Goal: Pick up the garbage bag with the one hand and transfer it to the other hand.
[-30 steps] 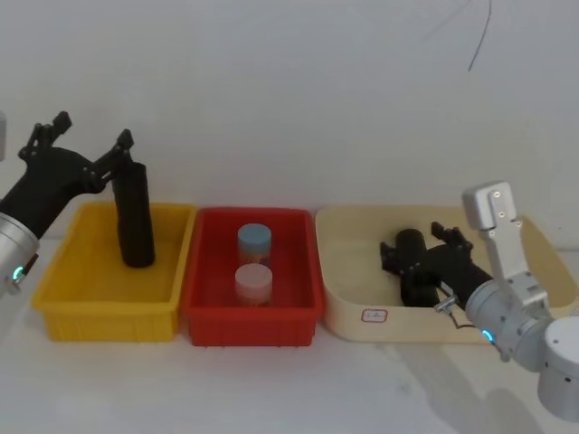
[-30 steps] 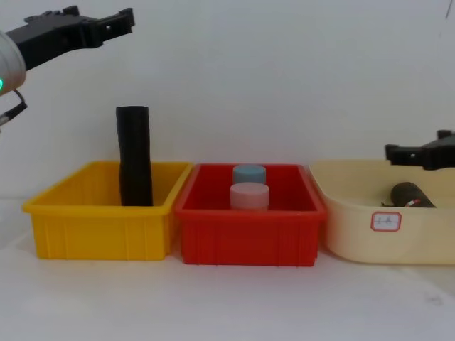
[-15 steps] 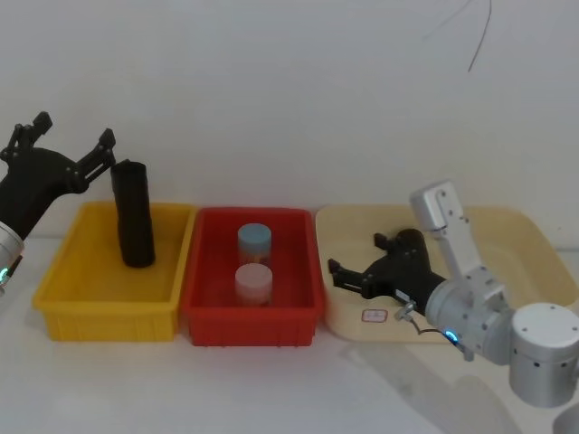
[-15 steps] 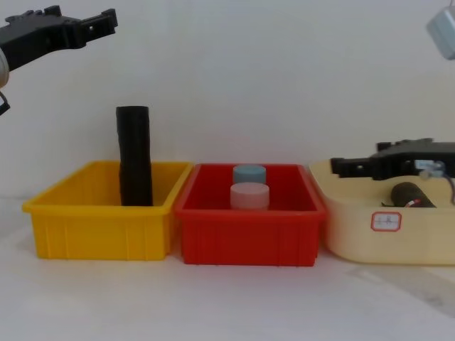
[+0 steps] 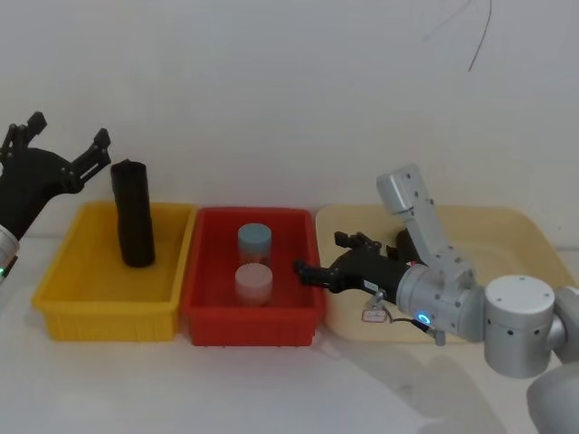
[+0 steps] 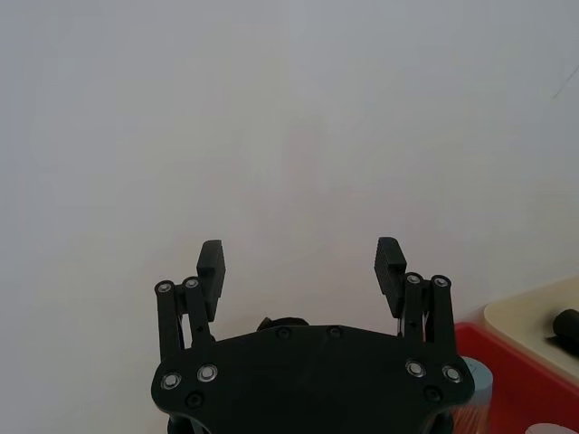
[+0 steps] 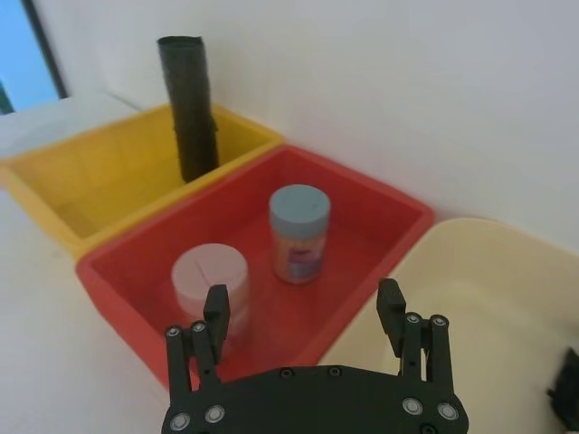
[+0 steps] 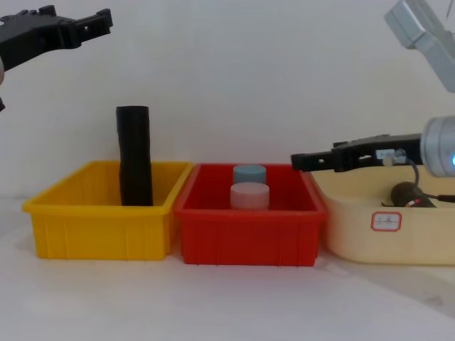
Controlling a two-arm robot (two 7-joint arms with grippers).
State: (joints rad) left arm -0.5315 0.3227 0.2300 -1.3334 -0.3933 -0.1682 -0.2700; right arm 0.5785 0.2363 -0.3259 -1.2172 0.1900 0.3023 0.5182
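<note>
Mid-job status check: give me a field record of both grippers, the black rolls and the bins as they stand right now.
left gripper: raised, up and left of the upright black roll, jaws open, empty
right gripper: over the red bin's right rim, jaws open, empty
upright black roll: standing in the yellow bin, ungripped
lying black roll: on its side in the beige bin
red bin: blue-lidded jar behind pink-lidded jar
handover: not yet begun

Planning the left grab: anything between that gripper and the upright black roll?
Nothing visible. The open left gripper hangs above and left of the tall black cylindrical roll standing in the yellow plastic bin; air between.
</note>
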